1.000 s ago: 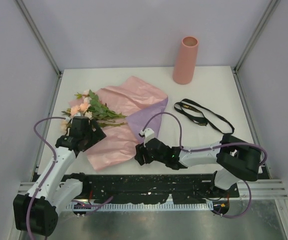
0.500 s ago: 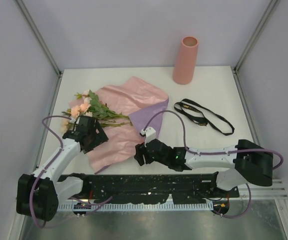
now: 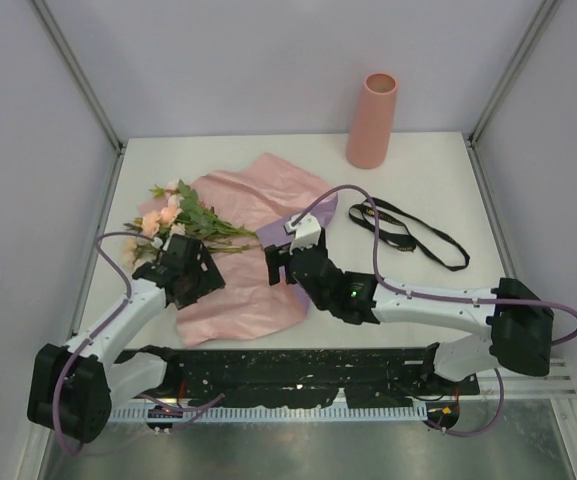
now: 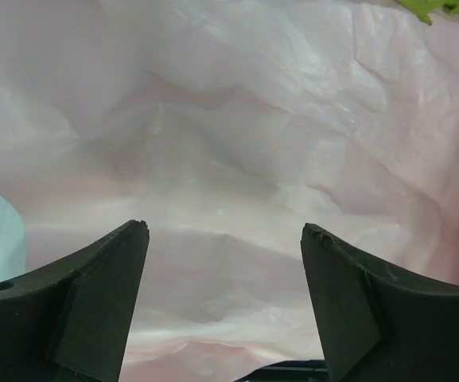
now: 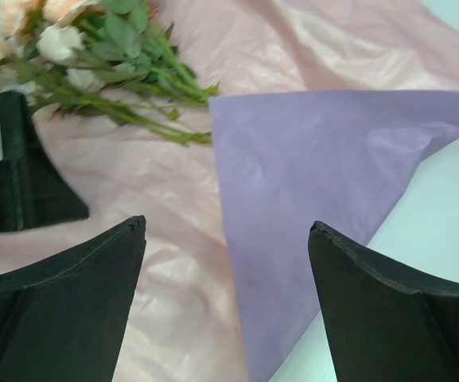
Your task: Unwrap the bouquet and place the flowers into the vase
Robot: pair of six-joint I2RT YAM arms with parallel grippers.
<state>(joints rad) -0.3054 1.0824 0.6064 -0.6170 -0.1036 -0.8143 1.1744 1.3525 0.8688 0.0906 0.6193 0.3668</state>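
flowers [image 3: 183, 222] unwrapped on pink paper [image 3: 258, 195], vase [image 3: 372, 120] well apart

lying flat across the paper's left edge, heads outward, stems pointing in over the sheet. standing upright beyond the paper's far right corner: vase. right of the paper, on the table [image 3: 468, 190]: black ribbon [image 3: 408, 232]. over the paper's near left part: left gripper [image 4: 225, 239], jaws spread wide, gripping nothing. above the purple fold [image 5: 324, 175] at the paper's right: right gripper [image 5: 227, 231], likewise wide apart, holding nothing.

The vase [image 3: 372, 120] is plain salmon pink. The flowers [image 5: 70, 48] are pale pink, peach and cream, with green stems. The paper is pink on one side, lilac on the other. The ribbon [image 3: 438, 243] is black, seemingly gold-lettered. The counter [image 3: 448, 180] is white.
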